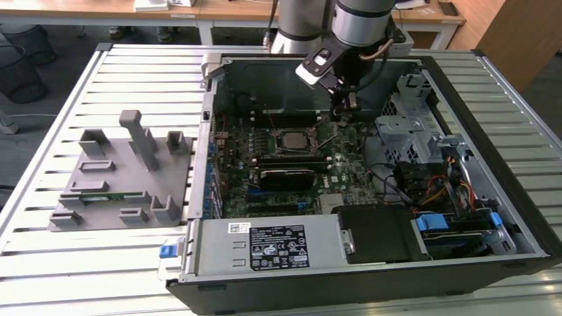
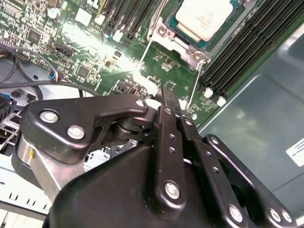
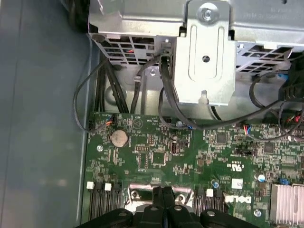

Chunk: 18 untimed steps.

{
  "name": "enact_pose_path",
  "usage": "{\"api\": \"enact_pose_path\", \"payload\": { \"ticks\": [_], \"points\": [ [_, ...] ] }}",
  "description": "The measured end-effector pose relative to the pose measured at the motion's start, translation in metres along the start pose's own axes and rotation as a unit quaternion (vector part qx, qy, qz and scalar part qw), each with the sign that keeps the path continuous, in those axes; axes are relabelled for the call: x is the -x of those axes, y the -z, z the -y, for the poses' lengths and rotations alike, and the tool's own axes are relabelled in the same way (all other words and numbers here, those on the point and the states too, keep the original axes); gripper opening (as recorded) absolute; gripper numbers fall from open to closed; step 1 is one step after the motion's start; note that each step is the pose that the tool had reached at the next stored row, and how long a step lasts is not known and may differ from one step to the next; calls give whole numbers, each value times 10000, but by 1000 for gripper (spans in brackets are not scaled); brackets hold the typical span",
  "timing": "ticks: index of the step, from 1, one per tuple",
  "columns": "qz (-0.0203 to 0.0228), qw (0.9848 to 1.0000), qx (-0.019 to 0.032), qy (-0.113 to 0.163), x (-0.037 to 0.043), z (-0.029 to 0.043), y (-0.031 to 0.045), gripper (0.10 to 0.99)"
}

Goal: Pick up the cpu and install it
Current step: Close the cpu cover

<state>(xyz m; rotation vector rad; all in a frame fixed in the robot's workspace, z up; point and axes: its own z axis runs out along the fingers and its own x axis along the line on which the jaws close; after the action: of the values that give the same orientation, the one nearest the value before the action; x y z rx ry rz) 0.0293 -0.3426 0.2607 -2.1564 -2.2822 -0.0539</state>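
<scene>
The cpu is a silver-white square lying flat in the motherboard socket inside the open computer case. My gripper hangs just above the board, off the socket's corner toward the exterior view's right. Its two black fingers are pressed together with nothing between them, and the tips point down at the socket's edge. A thin metal socket lever stands up beside the socket, close to the fingertips. I cannot tell whether they touch it.
A grey fixture plate with a green memory stick lies on the slatted table at the exterior view's left. Inside the case are a black block below the socket, a power supply, a metal drive cage and loose cables.
</scene>
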Motion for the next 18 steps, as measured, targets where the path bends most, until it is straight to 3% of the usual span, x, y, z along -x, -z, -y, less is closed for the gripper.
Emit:
{"api": "enact_pose_path", "payload": {
  "ticks": [18],
  "points": [
    [-1, 10000, -10, 8, -7, -171, -59, 106]
  ]
}}
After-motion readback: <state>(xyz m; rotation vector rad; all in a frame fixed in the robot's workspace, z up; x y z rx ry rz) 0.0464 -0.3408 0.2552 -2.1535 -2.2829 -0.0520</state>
